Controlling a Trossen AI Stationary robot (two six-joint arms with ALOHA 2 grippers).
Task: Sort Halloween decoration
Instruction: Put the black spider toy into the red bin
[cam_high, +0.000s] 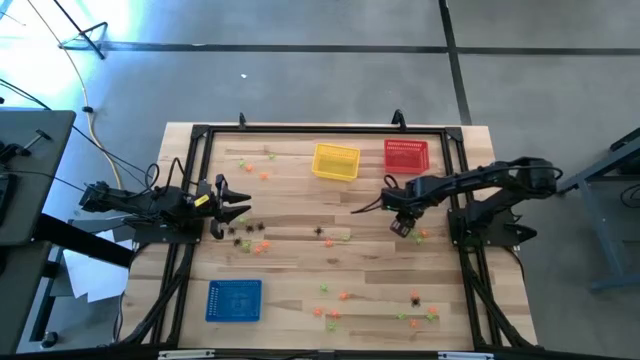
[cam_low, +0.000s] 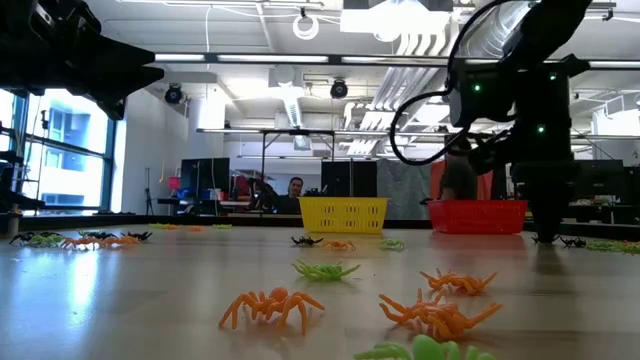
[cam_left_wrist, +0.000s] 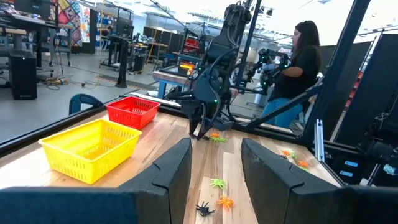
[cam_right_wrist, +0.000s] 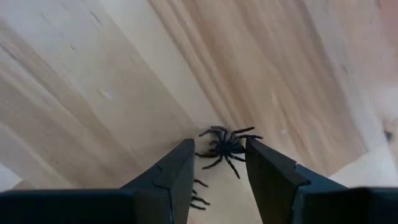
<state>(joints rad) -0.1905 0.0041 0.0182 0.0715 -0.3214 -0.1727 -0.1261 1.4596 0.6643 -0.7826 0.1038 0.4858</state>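
The decorations are tiny plastic spiders, orange, light green and black, scattered over the wooden table (cam_high: 300, 205). My right gripper (cam_right_wrist: 219, 144) (cam_high: 403, 226) points down at the table's right half. It is open, with a black spider (cam_right_wrist: 229, 146) lying on the wood between its fingertips. My left gripper (cam_high: 235, 208) (cam_left_wrist: 216, 146) hovers open over the table's left side, level, above a cluster of black spiders (cam_high: 240, 234). In the low view orange spiders (cam_low: 270, 305) and a green spider (cam_low: 325, 270) lie near the camera. My right gripper comes from above, with one finger on each side of the black spider's legs (cam_right_wrist: 208, 155). The spider lies flat on the table. I cannot tell whether the fingers touch it.
A yellow basket (cam_high: 336, 161) and a red basket (cam_high: 406, 155) stand at the far edge, and a blue basket (cam_high: 234, 300) at the near left. More spiders lie near the far left (cam_high: 255, 162) and near right (cam_high: 415, 305). A black frame (cam_high: 190, 180) borders the table. People sit beyond it.
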